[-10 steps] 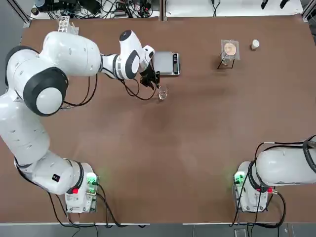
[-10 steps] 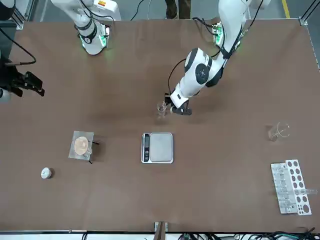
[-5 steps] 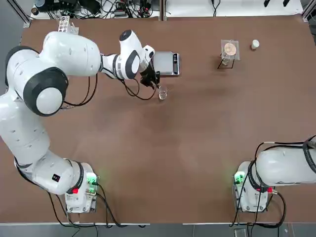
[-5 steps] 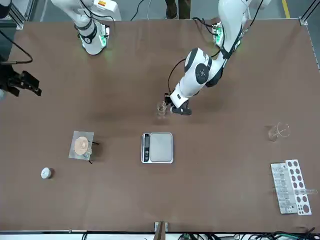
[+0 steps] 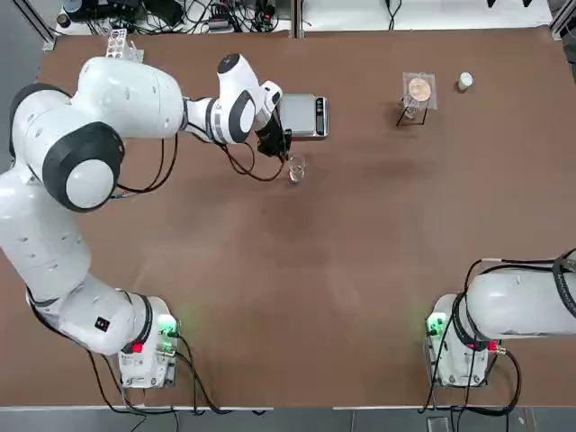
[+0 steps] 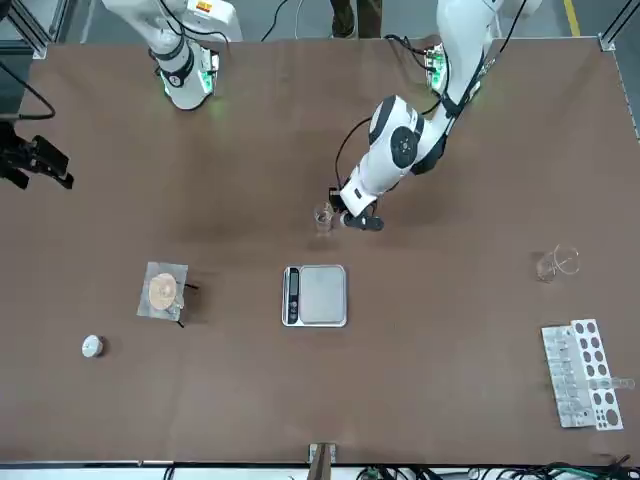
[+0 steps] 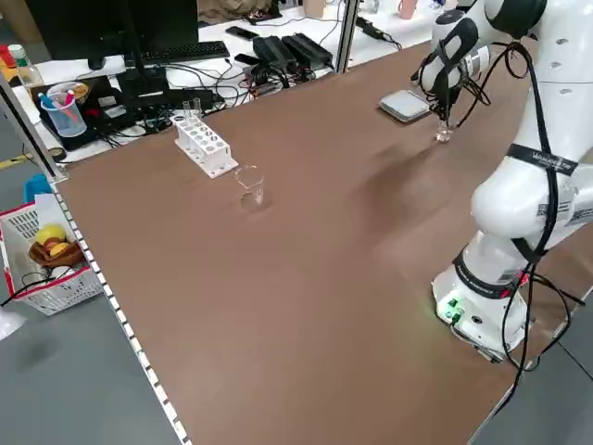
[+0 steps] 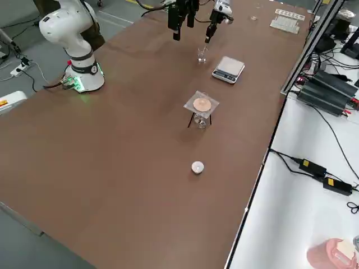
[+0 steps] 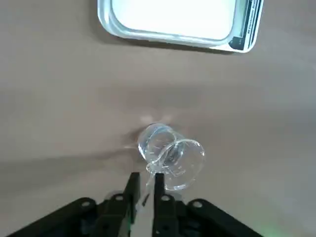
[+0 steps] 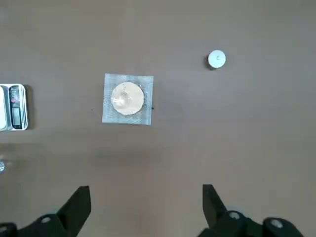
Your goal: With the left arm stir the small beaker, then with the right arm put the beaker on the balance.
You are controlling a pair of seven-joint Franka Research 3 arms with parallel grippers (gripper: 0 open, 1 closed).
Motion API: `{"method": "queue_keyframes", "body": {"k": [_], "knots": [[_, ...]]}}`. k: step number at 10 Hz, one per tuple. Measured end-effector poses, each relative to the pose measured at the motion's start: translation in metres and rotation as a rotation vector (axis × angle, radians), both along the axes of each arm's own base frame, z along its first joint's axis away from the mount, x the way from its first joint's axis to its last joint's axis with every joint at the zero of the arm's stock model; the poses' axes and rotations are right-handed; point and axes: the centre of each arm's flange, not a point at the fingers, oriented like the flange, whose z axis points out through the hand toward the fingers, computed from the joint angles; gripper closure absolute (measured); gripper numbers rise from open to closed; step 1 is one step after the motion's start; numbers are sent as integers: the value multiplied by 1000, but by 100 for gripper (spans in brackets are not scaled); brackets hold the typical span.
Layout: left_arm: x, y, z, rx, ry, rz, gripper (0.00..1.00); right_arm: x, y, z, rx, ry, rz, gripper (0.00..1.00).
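The small beaker (image 5: 296, 169) stands upright on the brown table, just in front of the balance (image 5: 303, 115). My left gripper (image 5: 281, 151) hovers close beside the beaker, on its left side. In the left wrist view the beaker (image 9: 170, 155) is just beyond the left gripper (image 9: 145, 180). Its fingers (image 9: 132, 183) are drawn together on a thin clear glass rod that leans out of the beaker. The balance's plate (image 9: 173, 17) is bare. My right gripper (image 6: 35, 165) hangs high over its own side of the table, jaws wide with nothing between them (image 10: 145, 205).
A wire tripod with a mesh square and a tan disc (image 5: 418, 90) stands at the far right, a small white cap (image 5: 464, 81) beside it. A larger glass beaker (image 6: 556, 263) and a white test tube rack (image 6: 582, 385) sit at the far left.
The left gripper's fingers have closed in on the glass rod beside the beaker. The right gripper has drifted outward, toward its own side edge of the table.
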Motion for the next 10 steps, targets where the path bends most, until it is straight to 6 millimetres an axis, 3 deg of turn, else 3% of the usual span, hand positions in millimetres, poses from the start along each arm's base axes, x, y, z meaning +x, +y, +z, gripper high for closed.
{"method": "queue_keyframes", "body": {"k": [10], "knots": [[-2, -19, 15, -15, 20, 80, 93, -1, -2, 0, 0, 3, 1, 0]]}}
